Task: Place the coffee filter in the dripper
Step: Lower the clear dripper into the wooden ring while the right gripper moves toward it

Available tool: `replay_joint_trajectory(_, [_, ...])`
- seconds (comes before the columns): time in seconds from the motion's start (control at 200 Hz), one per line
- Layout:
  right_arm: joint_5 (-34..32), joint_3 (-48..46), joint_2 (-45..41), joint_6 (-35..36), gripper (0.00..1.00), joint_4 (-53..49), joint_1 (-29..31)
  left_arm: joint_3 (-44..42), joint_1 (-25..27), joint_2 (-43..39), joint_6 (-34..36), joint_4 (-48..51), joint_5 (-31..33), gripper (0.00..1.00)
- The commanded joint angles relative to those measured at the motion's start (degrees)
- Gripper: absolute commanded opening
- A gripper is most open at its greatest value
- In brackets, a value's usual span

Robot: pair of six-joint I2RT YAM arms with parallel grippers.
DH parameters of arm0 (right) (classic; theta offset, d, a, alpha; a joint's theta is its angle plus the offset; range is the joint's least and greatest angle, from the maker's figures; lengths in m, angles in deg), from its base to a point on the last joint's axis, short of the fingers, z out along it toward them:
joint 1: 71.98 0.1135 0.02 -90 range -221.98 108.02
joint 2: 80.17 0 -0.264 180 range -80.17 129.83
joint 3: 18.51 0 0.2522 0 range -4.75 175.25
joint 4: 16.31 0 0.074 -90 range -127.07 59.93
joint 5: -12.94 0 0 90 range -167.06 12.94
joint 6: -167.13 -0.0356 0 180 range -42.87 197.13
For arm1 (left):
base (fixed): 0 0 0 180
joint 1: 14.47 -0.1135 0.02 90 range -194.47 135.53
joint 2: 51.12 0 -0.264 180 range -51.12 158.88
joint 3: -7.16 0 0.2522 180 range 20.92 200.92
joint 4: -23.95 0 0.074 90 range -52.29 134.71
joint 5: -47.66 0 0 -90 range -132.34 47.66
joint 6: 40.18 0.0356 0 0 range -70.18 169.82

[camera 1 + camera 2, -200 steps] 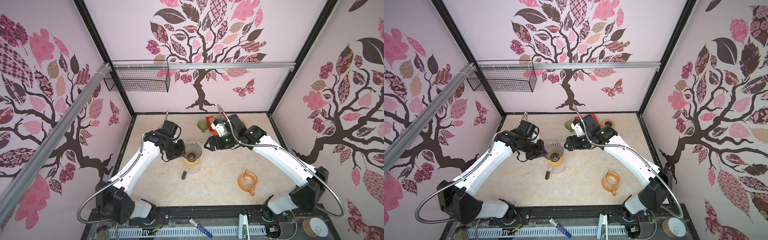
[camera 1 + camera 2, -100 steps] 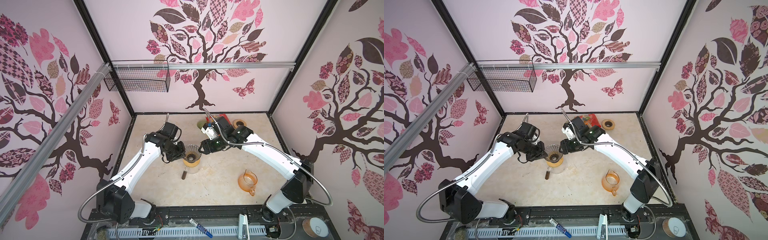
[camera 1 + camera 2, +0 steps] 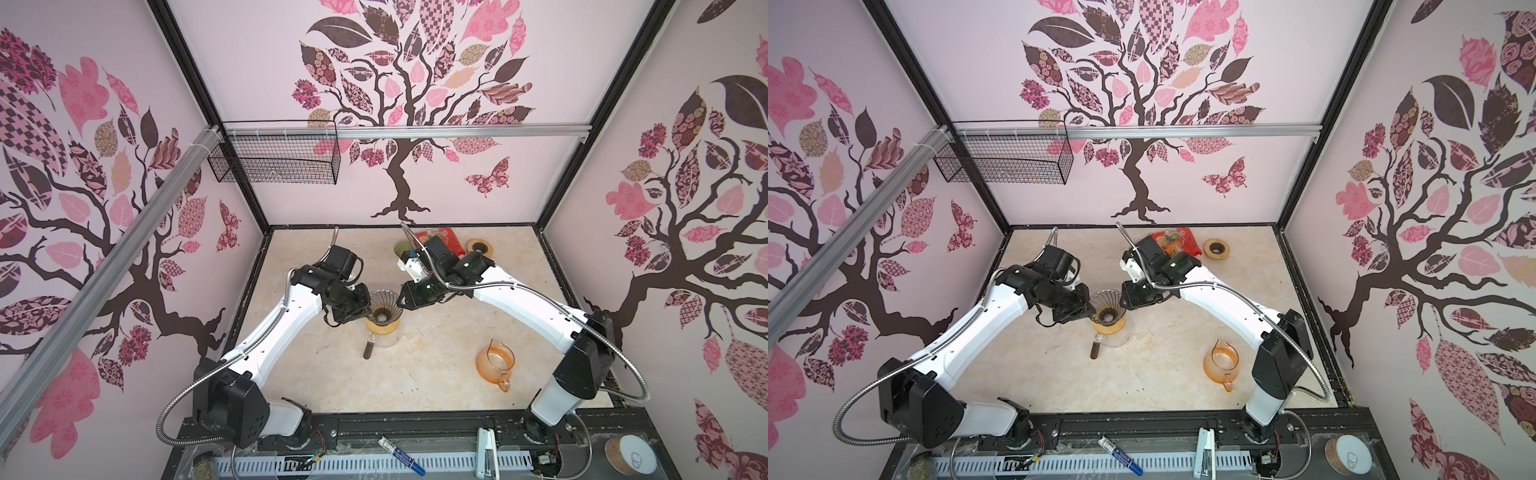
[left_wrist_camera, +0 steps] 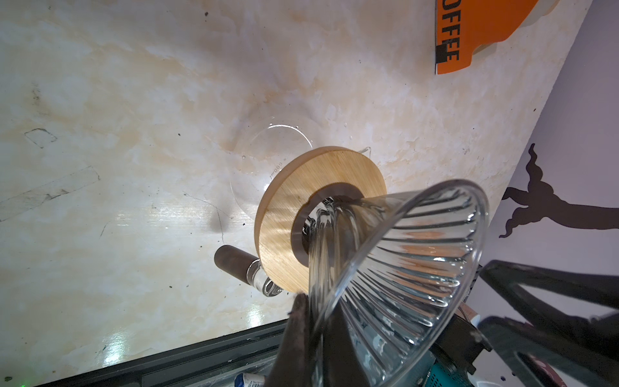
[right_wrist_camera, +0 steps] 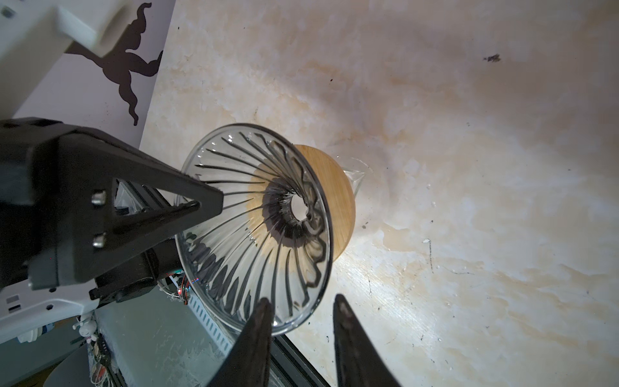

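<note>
The dripper point(image 3: 382, 301) is a clear ribbed glass cone with a wooden collar point(image 4: 301, 201), standing on a glass carafe point(image 3: 384, 336) mid-table. It shows in both top views point(image 3: 1104, 303) and in both wrist views point(image 4: 402, 251) point(image 5: 254, 217). My left gripper point(image 3: 365, 309) point(image 4: 313, 308) is shut on the dripper's rim on its left side. On the opposite side my right gripper point(image 3: 400, 301) point(image 5: 301, 303) straddles the rim, one finger inside the cone and one outside, with a gap still between them. The cone is empty, and the coffee filter is out of view.
An orange glass jug point(image 3: 494, 361) stands at front right. A red packet point(image 3: 440, 237), a green cup point(image 3: 401, 248) and a tape roll point(image 3: 480, 248) lie along the back wall. An orange coffee pack point(image 4: 475, 30) lies near the wall. A wire basket point(image 3: 274, 158) hangs at the back left.
My right gripper has moved left from just right of the dripper to its rim, and its jaws have narrowed. The left gripper has kept its hold.
</note>
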Motion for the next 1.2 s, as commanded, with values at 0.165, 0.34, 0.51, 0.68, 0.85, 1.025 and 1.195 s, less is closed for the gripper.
replay_joint_trajectory(0.165, [0.38,2.49,2.78,1.55,0.27,0.42,0.46,-1.86,0.26,0.21,1.20,0.64,1.34,0.00])
replay_joint_trajectory(0.34, [0.53,2.49,3.44,1.56,0.23,0.54,0.45,-2.37,0.27,-0.09,1.20,0.29,1.19,0.01])
replay_joint_trajectory(0.51, [0.29,2.40,3.54,1.67,0.17,0.59,0.45,-2.52,0.27,0.01,1.38,0.45,1.18,0.03])
replay_joint_trajectory(0.68, [0.39,2.33,3.80,1.53,0.09,0.37,0.43,-1.12,0.26,-0.13,2.50,1.21,1.40,0.12])
replay_joint_trajectory(0.85, [-0.11,2.05,3.66,1.54,0.05,0.26,0.46,0.13,0.25,-0.40,3.16,1.94,1.89,0.17])
replay_joint_trajectory(1.025, [-0.18,2.33,3.89,1.23,0.05,0.06,0.49,1.05,0.27,-0.42,3.29,2.36,2.20,0.22])
replay_joint_trajectory(1.195, [-0.24,2.86,4.54,1.14,0.05,-0.85,0.48,2.73,0.16,-0.75,3.35,3.38,3.93,0.28])
